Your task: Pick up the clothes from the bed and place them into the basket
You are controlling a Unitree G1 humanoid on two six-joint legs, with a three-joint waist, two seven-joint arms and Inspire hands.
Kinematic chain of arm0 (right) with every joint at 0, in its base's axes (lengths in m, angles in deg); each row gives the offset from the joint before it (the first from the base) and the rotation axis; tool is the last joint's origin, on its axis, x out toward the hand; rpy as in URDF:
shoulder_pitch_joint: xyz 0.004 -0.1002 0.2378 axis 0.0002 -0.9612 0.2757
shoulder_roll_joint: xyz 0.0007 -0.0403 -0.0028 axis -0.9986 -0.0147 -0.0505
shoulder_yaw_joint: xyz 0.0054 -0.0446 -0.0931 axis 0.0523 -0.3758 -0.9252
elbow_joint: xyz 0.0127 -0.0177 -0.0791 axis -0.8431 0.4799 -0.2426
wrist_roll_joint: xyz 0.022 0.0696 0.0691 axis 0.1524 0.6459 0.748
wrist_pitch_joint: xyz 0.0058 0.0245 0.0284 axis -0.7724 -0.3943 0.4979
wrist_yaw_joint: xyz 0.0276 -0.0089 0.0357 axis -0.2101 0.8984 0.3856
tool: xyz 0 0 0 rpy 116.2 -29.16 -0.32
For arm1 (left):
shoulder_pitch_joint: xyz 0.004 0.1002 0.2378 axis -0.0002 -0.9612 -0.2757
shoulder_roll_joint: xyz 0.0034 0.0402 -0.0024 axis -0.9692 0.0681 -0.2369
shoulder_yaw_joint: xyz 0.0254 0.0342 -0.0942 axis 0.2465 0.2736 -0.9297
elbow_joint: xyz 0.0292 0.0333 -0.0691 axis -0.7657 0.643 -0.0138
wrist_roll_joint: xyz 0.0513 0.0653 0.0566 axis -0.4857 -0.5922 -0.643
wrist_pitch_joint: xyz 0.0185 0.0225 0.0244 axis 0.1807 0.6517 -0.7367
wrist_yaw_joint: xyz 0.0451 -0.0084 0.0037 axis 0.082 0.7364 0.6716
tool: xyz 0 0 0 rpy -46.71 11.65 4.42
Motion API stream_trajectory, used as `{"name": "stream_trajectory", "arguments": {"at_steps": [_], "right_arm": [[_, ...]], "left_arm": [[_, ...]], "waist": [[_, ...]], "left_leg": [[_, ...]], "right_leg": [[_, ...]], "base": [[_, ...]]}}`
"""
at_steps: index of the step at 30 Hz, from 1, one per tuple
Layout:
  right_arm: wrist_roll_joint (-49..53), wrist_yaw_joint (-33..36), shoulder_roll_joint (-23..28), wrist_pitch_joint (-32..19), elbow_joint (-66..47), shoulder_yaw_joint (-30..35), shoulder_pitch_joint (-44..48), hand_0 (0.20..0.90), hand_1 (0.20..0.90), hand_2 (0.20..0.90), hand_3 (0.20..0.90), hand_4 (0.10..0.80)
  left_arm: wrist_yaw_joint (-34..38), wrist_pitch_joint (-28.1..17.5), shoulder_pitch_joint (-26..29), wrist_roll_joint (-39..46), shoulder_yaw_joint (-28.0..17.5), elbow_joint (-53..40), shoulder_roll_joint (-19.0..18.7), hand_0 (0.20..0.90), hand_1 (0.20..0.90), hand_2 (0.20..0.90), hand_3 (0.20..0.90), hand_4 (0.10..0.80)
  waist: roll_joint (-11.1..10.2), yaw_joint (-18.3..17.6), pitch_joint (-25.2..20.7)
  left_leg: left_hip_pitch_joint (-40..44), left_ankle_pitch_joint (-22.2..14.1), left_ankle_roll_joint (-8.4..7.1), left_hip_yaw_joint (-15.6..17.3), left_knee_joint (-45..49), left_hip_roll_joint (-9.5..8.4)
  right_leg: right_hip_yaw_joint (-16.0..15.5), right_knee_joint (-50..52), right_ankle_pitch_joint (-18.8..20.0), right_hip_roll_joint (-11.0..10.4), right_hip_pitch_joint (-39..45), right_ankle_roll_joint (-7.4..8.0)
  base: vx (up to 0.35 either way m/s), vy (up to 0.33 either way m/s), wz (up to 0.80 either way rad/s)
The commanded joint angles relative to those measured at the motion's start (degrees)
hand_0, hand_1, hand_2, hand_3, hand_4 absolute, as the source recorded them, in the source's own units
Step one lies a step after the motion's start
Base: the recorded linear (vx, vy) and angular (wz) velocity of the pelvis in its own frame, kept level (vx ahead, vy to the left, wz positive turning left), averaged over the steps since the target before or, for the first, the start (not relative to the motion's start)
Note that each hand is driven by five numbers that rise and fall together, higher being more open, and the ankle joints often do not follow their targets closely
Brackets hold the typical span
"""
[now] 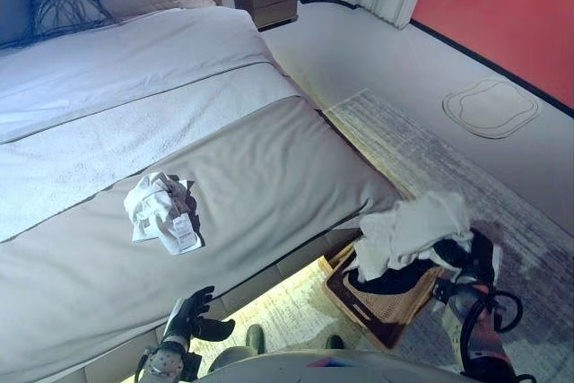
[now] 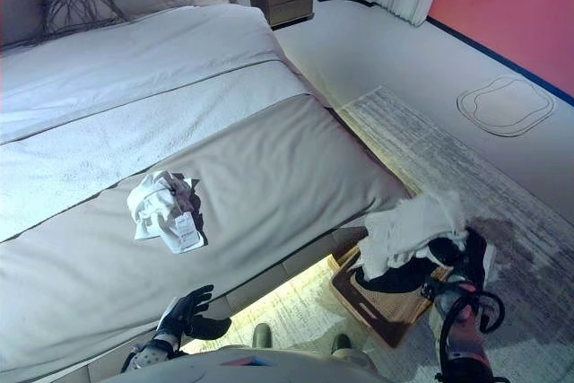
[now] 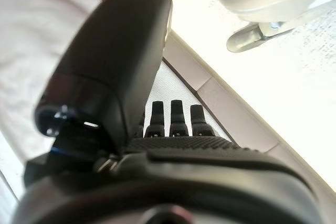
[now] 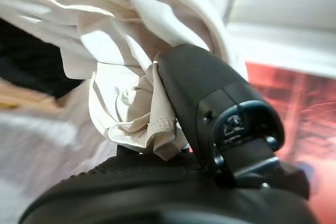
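The left hand (image 1: 191, 314) is hanging by the bed (image 1: 269, 177) edge, fingers straight and empty. A crumpled white garment (image 1: 161, 211) is lying mid-bed, likely light and limp; pinching a raised fold should work. The right hand (image 4: 205, 108) is clamping white cloth (image 1: 414, 229) above the basket (image 1: 390, 307).

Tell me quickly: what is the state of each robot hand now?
Left robot hand: open, holding nothing.
Right robot hand: closed on the white garment, above the basket.
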Motion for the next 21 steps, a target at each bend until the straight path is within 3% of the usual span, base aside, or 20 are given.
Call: {"name": "stream_trajectory", "arguments": {"at_steps": [1, 12, 13, 21], "right_arm": [[3.22, 3.88, 2.68, -7.00, 0.93, 1.06, 5.60, 0.300, 0.300, 0.300, 0.200, 0.100], [9.21, -4.46, 0.96, -2.87, 23.99, -2.43, 9.12, 0.300, 0.300, 0.300, 0.200, 0.100], [9.72, -5.87, 1.19, -2.00, 25.88, -2.61, 9.56, 0.900, 0.900, 0.900, 0.900, 0.800], [11.18, -10.57, 2.93, -2.53, 28.67, -2.20, 10.45, 0.900, 0.900, 0.900, 0.900, 0.800]], "left_arm": [[-0.12, -1.66, 4.10, -0.84, 2.18, 2.71, -2.94, 0.900, 0.900, 0.900, 0.900, 0.800], [-1.47, -3.35, 5.68, -1.64, 5.27, 4.37, -3.62, 0.900, 0.900, 0.900, 0.900, 0.800], [-1.71, -3.45, 5.78, -1.38, 5.44, 4.47, -3.93, 0.900, 0.900, 0.900, 0.900, 0.800], [-3.09, -3.35, 5.42, -1.71, 5.21, 4.25, -5.49, 0.900, 0.900, 0.900, 0.900, 0.800]], "waist": [[0.62, 2.35, -2.19], [1.07, 4.85, -2.79], [1.12, 5.11, -2.81], [1.37, 5.75, -3.13]], "left_leg": [[-0.88, -2.19, -0.87, 2.69, 0.35, 3.48], [-0.75, -2.00, -0.99, 1.74, 0.35, 3.79], [-0.64, -2.04, -1.00, 1.60, 0.35, 3.78], [-0.78, -1.91, -0.97, 1.29, 0.35, 3.72]], "right_leg": [[-1.88, 0.22, 4.41, -3.24, -1.73, 3.85], [-2.83, 0.22, 4.17, -3.26, -1.11, 3.76], [-2.91, 0.22, 4.15, -3.25, -1.02, 3.76], [-3.02, 0.22, 4.14, -3.19, -1.13, 3.79]], "base": [[0.000, 0.000, 0.00], [-0.001, -0.014, 0.02], [0.020, -0.024, 0.05], [0.005, -0.010, 0.04]]}}
